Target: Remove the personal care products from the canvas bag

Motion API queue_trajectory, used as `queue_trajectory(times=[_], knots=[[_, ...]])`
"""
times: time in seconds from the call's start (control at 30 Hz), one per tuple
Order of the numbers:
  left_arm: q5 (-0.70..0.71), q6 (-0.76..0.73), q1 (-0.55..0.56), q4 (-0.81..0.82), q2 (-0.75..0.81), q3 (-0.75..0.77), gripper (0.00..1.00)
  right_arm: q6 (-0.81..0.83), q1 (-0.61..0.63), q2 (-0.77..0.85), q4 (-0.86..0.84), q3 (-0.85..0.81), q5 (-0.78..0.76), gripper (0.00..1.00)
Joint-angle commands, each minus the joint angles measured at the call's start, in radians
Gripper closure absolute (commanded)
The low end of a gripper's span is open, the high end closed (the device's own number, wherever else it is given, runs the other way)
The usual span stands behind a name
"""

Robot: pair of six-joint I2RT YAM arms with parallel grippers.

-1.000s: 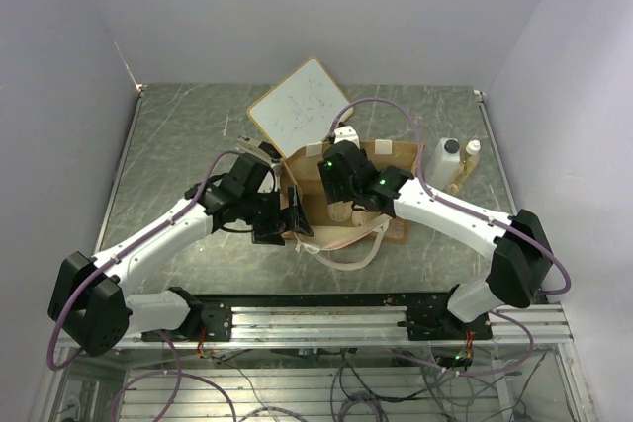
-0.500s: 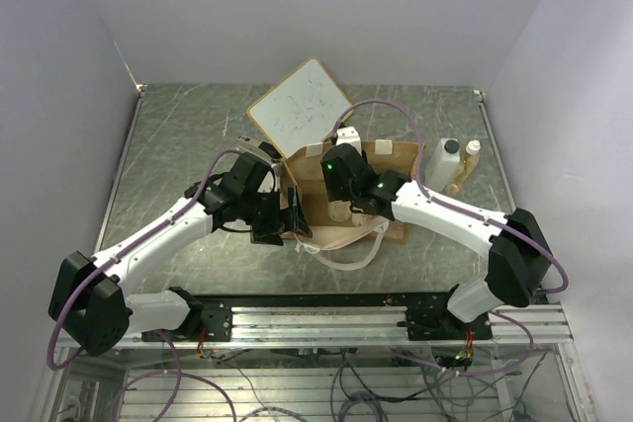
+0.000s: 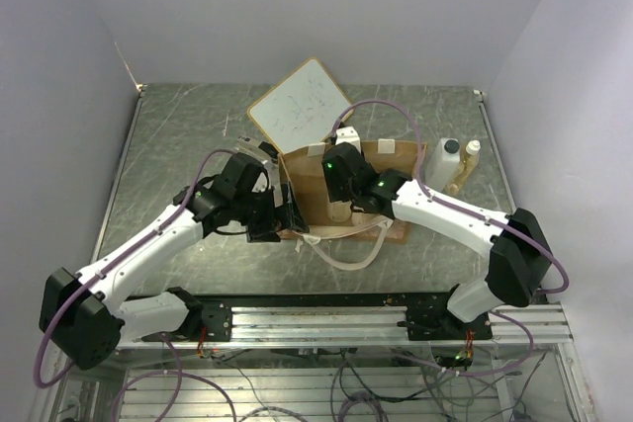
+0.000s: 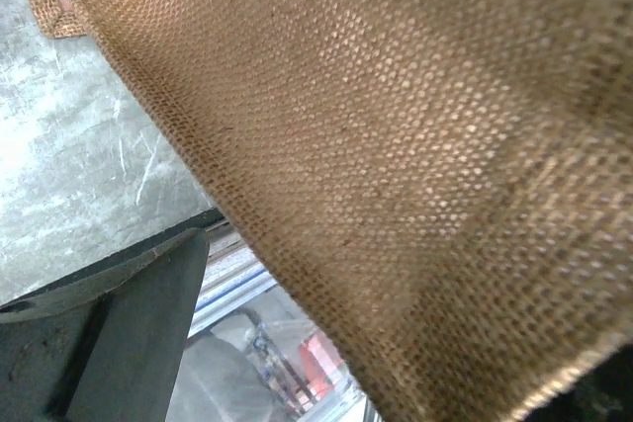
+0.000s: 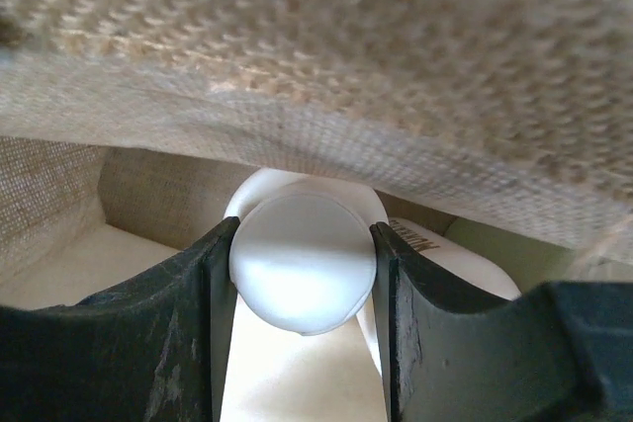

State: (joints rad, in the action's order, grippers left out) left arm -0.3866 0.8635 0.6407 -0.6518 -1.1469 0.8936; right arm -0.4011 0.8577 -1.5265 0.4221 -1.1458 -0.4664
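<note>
1. The right gripper (image 5: 302, 244) reaches into the canvas bag (image 3: 302, 175), its jaws pressed against both sides of a cream-capped bottle (image 5: 302, 279).
2. The smooth round cap looks slippery and the bottle probably light and rigid, so a hold nearer the neck seems safer.
3. The left gripper (image 3: 282, 216) sits at the bag's stiff left wall, but I cannot tell whether it pinches it.

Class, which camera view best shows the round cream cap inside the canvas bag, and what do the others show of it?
Right wrist view: the round cream cap sits large between the fingers of the right claw, inside the canvas bag. Top external: the right arm covers it; left wrist shows only bag weave.
</note>
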Motion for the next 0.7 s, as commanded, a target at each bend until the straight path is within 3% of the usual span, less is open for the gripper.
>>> queue_trajectory(times=[0.0, 0.33, 0.47, 0.67], knots=[[0.057, 0.033, 0.005, -0.002, 0.033, 0.056, 0.01, -0.029, 0.001, 0.062, 0.028, -0.068, 0.017, 1.0], [0.118, -0.14, 0.005, -0.218, -0.009, 0.262, 0.01, -0.08, 0.0, 0.086, 0.137, -0.163, 0.006, 1.0], [0.102, -0.203, 0.005, -0.321, -0.001, 0.304, 0.01, -0.128, 0.0, 0.058, 0.233, -0.293, 0.0, 1.0], [0.112, -0.218, 0.004, -0.324, 0.065, 0.314, 0.01, -0.212, -0.01, 0.005, 0.44, -0.516, -0.032, 1.0]])
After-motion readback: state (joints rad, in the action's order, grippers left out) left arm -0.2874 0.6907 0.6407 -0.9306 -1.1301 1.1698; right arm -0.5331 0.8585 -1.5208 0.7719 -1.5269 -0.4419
